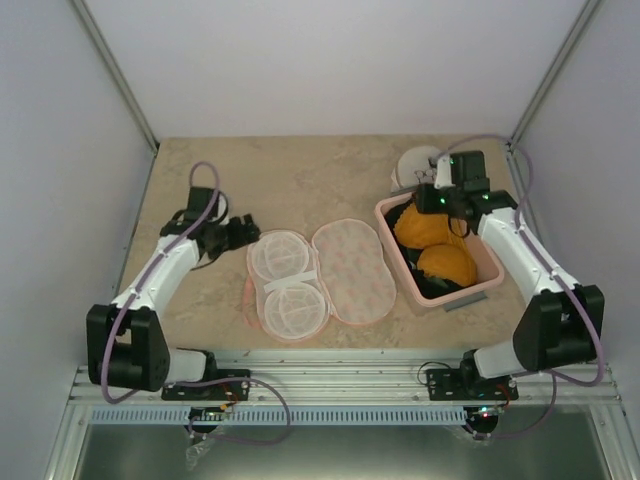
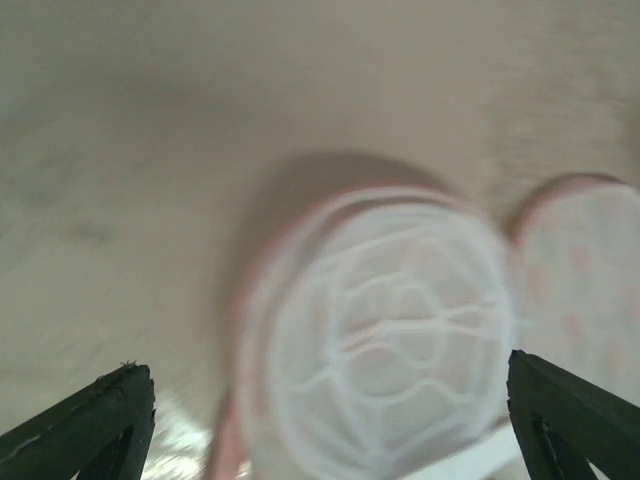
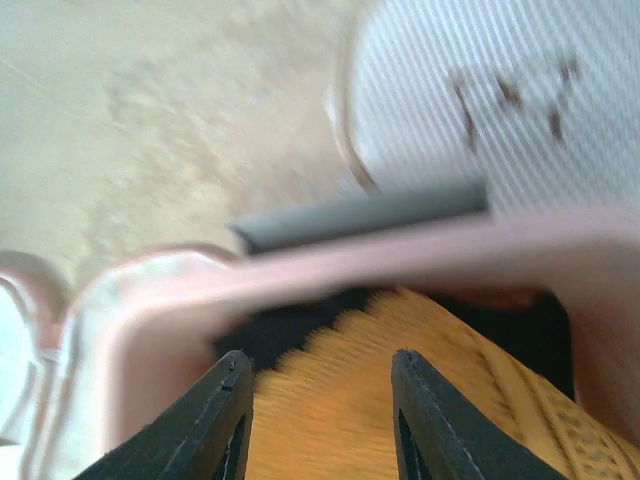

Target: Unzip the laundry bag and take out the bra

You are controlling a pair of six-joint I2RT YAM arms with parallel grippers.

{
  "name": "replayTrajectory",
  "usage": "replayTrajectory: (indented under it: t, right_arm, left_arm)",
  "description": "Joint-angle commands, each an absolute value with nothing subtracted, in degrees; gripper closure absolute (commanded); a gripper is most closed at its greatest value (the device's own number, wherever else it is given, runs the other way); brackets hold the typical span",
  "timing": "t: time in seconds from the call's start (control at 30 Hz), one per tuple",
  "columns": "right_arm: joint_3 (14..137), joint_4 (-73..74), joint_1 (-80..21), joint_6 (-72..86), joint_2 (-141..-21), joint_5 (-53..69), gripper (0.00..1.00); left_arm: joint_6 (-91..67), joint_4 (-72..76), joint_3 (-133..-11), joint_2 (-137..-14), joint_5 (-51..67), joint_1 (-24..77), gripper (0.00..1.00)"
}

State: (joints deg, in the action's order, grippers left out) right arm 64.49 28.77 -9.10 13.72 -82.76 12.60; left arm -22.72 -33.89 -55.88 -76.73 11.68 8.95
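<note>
Bra (image 1: 435,245): orange-yellow, both cups lying in the pink basket (image 1: 396,252) on a dark garment (image 1: 430,286), at the right of the bench (image 1: 300,170). Right pincer (image 1: 447,200): arm reaching forward, fingers hanging partly apart over the far cup; whether it is grasping cannot be told. Laundry bag (image 1: 320,275): lying unzipped and spread flat mid-bench, mesh half leftward. Left pincer (image 1: 238,235): released, holding nothing, hovering just left of the bag.

Pink basket (image 1: 470,291) with a dark garment (image 1: 437,288) on the beige table (image 1: 300,170), white round container (image 1: 410,165) just behind
</note>
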Motion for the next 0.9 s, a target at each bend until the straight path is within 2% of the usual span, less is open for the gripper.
replayTrajectory:
  t: [0.0,0.17,0.3,0.47,0.63,0.8,0.87]
  right_arm:
    - [75.2,36.4,-18.4,13.0,-79.2,0.9,0.59]
    - [74.2,34.6,-32.9,17.1,-76.0,-5.4,0.55]
    - [70.8,29.9,-43.0,19.5,-79.2,-2.3,0.54]
    - [68.9,24.7,-48.5,21.0,-85.3,-0.1,0.53]
    - [68.3,22.6,-49.5,21.7,-89.2,3.0,0.54]
    - [65.0,20.8,-49.7,23.0,-89.2,3.3,0.54]
    - [63.2,20.0,-49.7,23.8,-88.6,2.7,0.54]
  left_arm:
    - [-33.9,-28.4,-46.6,-72.3,13.9,1.2,0.03]
    - [-37.9,-21.0,-35.2,-66.9,22.6,1.1,0.13]
    - [-41.7,-17.6,-26.5,-62.1,24.7,1.1,0.21]
    - [-48.5,-11.8,-15.9,-54.4,25.5,3.4,0.26]
    - [-51.6,-7.8,-12.7,-53.2,25.0,9.2,0.27]
    - [-51.6,-5.8,-11.8,-57.4,24.1,10.4,0.45]
    - [-51.0,-4.7,-12.0,-58.0,23.8,10.8,0.64]
